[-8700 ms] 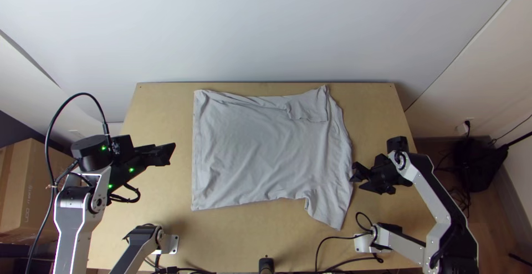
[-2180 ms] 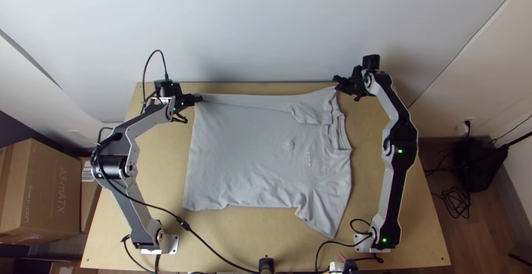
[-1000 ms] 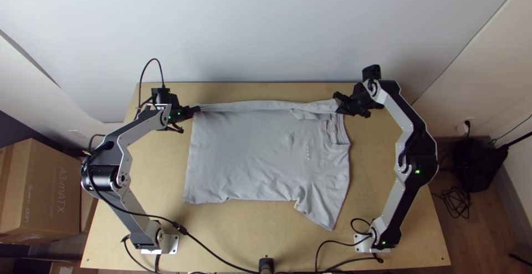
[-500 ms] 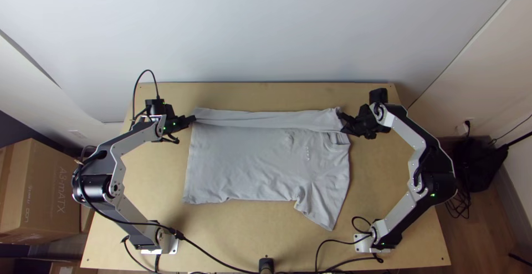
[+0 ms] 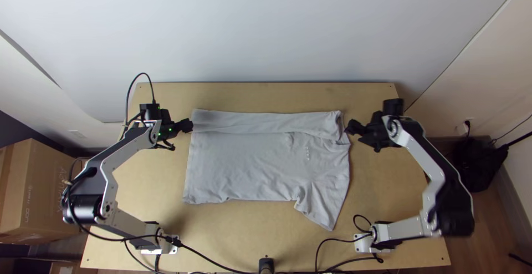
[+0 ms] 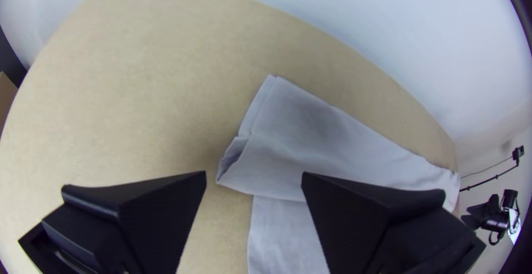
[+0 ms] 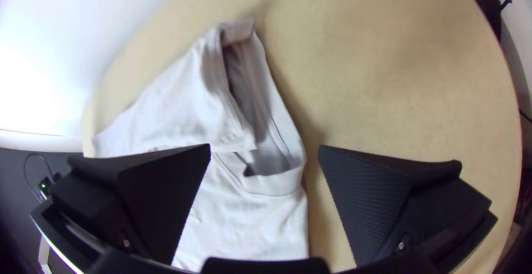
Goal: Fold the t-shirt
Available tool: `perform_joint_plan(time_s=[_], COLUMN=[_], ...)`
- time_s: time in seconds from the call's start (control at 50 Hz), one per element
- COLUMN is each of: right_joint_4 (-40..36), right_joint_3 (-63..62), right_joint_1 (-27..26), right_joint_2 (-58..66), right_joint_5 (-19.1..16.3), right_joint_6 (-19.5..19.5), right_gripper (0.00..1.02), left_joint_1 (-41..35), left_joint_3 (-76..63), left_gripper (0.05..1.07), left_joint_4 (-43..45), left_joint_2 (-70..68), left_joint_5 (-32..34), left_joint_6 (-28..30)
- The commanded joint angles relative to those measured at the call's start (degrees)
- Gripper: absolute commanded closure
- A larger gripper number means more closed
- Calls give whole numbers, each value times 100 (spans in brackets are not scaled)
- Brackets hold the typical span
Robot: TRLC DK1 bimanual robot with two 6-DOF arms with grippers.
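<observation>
Light wood along the near edge of the table [image 5: 238,232], with the left arm's base [image 5: 166,244] at near left and the right arm's base [image 5: 366,243] at near right. Between these bases, a broad stretch of bare board, crossed near the edge by a black cable [image 5: 216,259], with good room up to the grey t-shirt [image 5: 244,166].

Laid flat across the middle, hem to the left, collar [image 5: 343,140] to the right, one sleeve [image 5: 323,213] angled toward near right. Fairly straight along the near side, then stepped out at the sleeve. To the left and right, wide margins of open wood, roomy enough for either arm.

At the left, beside the hem's far portion, the left gripper [image 5: 191,125]: released, fingers well apart in the left wrist view, with a corner of cloth between and beyond them. Perhaps just clear of the fabric, though hard to judge in height. At the right, close by the collar, the right gripper [image 5: 352,131]: also released, fingers wide apart, with bare wood just beside the collar.

Farther back, a long band [image 5: 266,123] folded over toward the near side, from hem to collar end. Smooth toward the left, rumpled and slightly gaping at the right. Beyond, a strip of open wood, then the table's far edge and the pale wall [image 5: 266,24].
</observation>
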Motion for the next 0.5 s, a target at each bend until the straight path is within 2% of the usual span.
perform_joint_plan(time_s=[0.0,0.04,0.18,0.26,0.3,0.4,0.48], right_joint_4=[-455,-894,-2529,-3197,-3373,-3443,-3399], right_joint_3=[-160,-160,-274,-538,-766,-1320,-1680], right_joint_1=[-177,-194,-186,-98,-63,-1,8], right_joint_2=[-950,-1108,-1328,-1258,-1275,-1442,-1618], right_joint_5=[31,14,-373,-408,-408,-399,-399], right_joint_6=[129,138,147,50,-117,-222,-372], right_gripper=[4,4,4,4,5,20,25], left_joint_1=[100,135,258,285,285,223,197], left_joint_3=[-224,-241,-188,-39,23,181,383], left_gripper=[10,10,10,10,10,10,10], left_joint_4=[-99,-222,-776,-1268,-1453,-1778,-2112], left_joint_2=[-798,-1053,-1932,-2292,-2477,-2942,-3153], left_joint_5=[71,106,308,475,475,475,475], left_joint_6=[144,197,311,355,364,373,373])
